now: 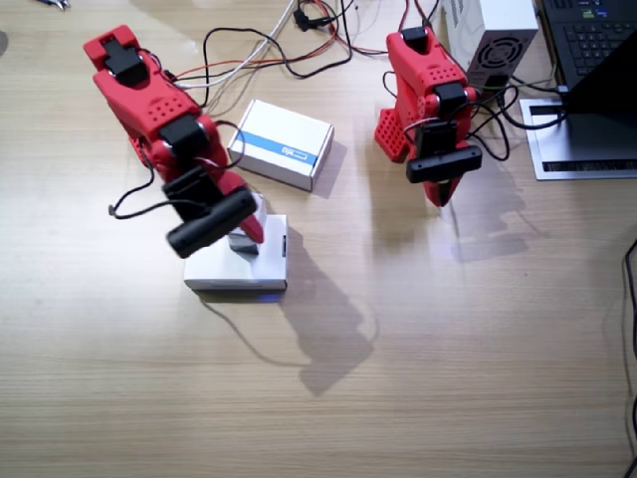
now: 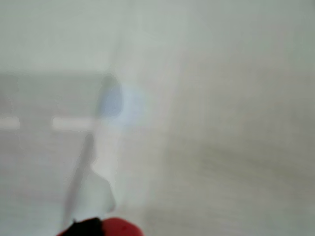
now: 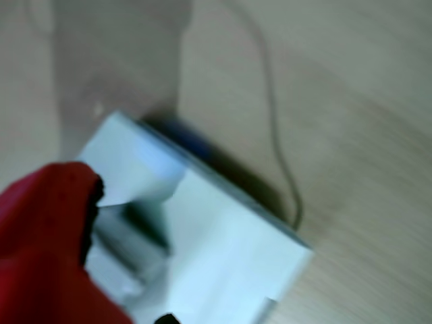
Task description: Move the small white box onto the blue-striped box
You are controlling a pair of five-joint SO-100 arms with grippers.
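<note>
Two red arms stood over the wooden worktop (image 1: 418,378) when I looked in. My right arm leaned over a plain white flat box (image 1: 239,269), and the right gripper (image 1: 244,231) sat down at the small white box (image 1: 246,235), which stood on top of that flat box with its grey side showing below the red finger. From the fixed view the finger covered most of the little carton, so I could not tell whether the jaws had closed on it or merely stood around it. In a wrist view the red finger (image 3: 47,223) filled the lower left corner, and just beside it lay the small white box (image 3: 138,185), pale on top and dark along its side, resting on the plain white flat box (image 3: 229,263); the picture was blurred, and contact was not clear. The blue-striped box (image 1: 282,143) lay flat on the worktop well apart from it, near the right arm's base, its blue band running across the top. My left arm hung folded near a grey cased unit (image 1: 493,40) and a laptop (image 1: 597,60), the left gripper (image 1: 438,191) pointing down with its jaws together, holding nothing. The other wrist view was washed out and blurred; only a red tip (image 2: 115,227) showed at its bottom edge.
</note>
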